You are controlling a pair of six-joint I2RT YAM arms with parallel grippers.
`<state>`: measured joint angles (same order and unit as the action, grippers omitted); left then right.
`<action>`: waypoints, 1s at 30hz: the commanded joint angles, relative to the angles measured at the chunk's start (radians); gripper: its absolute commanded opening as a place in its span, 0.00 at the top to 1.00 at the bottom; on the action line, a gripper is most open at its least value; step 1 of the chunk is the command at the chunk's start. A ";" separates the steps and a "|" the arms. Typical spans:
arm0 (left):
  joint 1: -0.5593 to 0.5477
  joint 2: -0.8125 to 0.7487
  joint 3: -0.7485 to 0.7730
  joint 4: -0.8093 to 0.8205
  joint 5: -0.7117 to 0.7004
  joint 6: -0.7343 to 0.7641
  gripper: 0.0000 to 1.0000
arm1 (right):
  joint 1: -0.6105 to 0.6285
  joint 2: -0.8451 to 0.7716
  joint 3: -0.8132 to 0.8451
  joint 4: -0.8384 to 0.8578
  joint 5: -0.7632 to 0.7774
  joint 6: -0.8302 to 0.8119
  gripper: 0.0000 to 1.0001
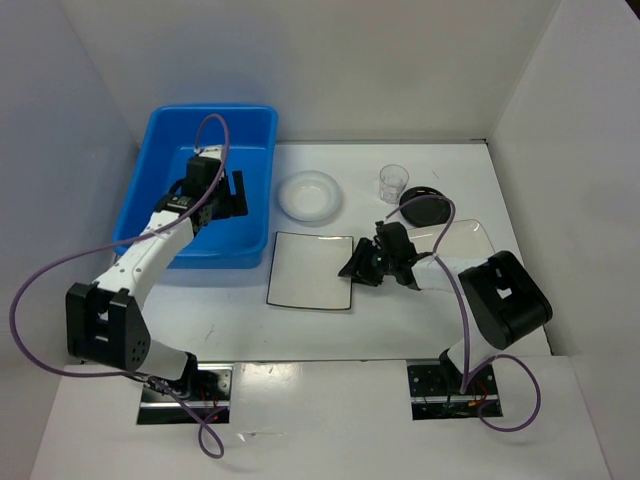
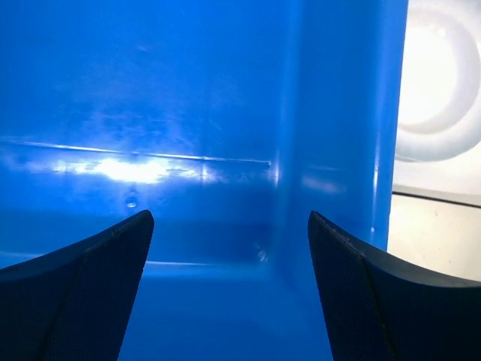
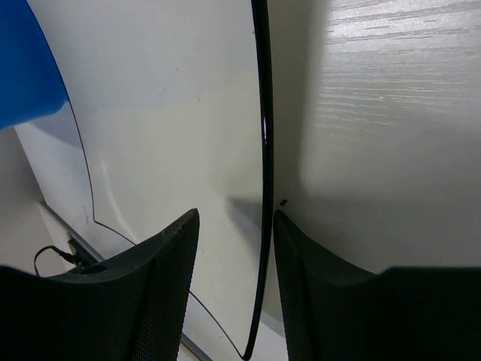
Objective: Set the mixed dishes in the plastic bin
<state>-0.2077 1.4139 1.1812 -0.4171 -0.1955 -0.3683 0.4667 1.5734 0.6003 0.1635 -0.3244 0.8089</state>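
Note:
The blue plastic bin (image 1: pixel 165 215) stands at the back left and holds no dishes. My left gripper (image 1: pixel 226 196) hangs open and empty inside it, near its right wall (image 2: pixel 338 135). The large squarish plate (image 1: pixel 305 270) lies on the table. My right gripper (image 1: pixel 358 265) is partly shut, its jaws straddling the plate's thin dark right edge (image 3: pixel 264 128), one finger (image 3: pixel 161 263) over the plate, the other on the table side. The round white dish (image 1: pixel 309 194), clear cup (image 1: pixel 393 182), black bowl (image 1: pixel 423 208) and white rectangular tray (image 1: pixel 470 238) sit behind.
White walls close in the table on the left, back and right. The right arm lies over the tray's near left part. The round dish (image 2: pixel 440 83) and the plate's corner (image 2: pixel 436 233) show past the bin's rim in the left wrist view.

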 commanded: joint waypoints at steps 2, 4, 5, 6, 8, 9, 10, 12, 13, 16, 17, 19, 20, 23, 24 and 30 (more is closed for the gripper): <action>-0.001 0.048 -0.023 0.096 0.083 -0.009 0.10 | 0.000 -0.033 -0.048 -0.113 0.059 -0.054 0.50; -0.001 0.048 -0.063 0.123 0.084 -0.009 0.10 | 0.000 -0.042 -0.060 -0.104 0.059 -0.054 0.50; -0.001 0.048 -0.063 0.123 0.096 0.002 0.10 | 0.000 -0.067 -0.060 -0.104 0.059 -0.054 0.50; -0.001 0.065 -0.063 0.123 0.096 0.002 0.10 | 0.000 -0.067 -0.069 -0.104 0.059 -0.063 0.50; -0.001 0.097 -0.077 0.123 0.134 0.011 0.10 | 0.000 -0.082 -0.069 -0.104 0.041 -0.063 0.50; -0.001 0.097 -0.093 0.141 0.157 0.011 0.10 | 0.000 -0.093 -0.079 -0.104 0.041 -0.074 0.50; -0.001 0.109 -0.104 0.152 0.212 0.011 0.10 | -0.010 -0.104 -0.079 -0.091 0.030 -0.074 0.50; -0.001 0.121 -0.132 0.182 0.266 -0.009 0.10 | -0.010 -0.104 -0.103 -0.065 0.021 -0.074 0.50; -0.001 0.122 -0.132 0.182 0.299 -0.018 0.10 | -0.010 -0.104 -0.103 -0.055 0.021 -0.074 0.50; -0.001 0.132 -0.155 0.192 0.323 -0.018 0.10 | -0.010 -0.087 -0.114 -0.006 0.002 -0.074 0.50; -0.001 0.132 -0.155 0.192 0.323 -0.018 0.09 | -0.010 -0.076 -0.114 0.007 -0.011 -0.074 0.50; -0.001 0.132 -0.166 0.192 0.323 -0.018 0.09 | -0.010 -0.037 -0.114 0.047 -0.025 -0.074 0.50; -0.001 0.132 -0.175 0.192 0.323 -0.018 0.09 | -0.010 -0.021 -0.114 0.056 -0.037 -0.074 0.50; -0.001 0.132 -0.186 0.192 0.332 -0.009 0.09 | -0.010 0.034 -0.090 0.083 -0.065 -0.086 0.50; -0.001 0.132 -0.195 0.192 0.346 -0.009 0.09 | -0.010 0.046 -0.080 0.093 -0.065 -0.096 0.50; -0.001 0.132 -0.206 0.192 0.367 0.000 0.08 | -0.010 0.088 -0.048 0.128 -0.097 -0.131 0.50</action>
<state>-0.2054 1.5478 0.9791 -0.2607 0.1169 -0.3702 0.4591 1.6154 0.5522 0.3218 -0.4667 0.7521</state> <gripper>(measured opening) 0.922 0.503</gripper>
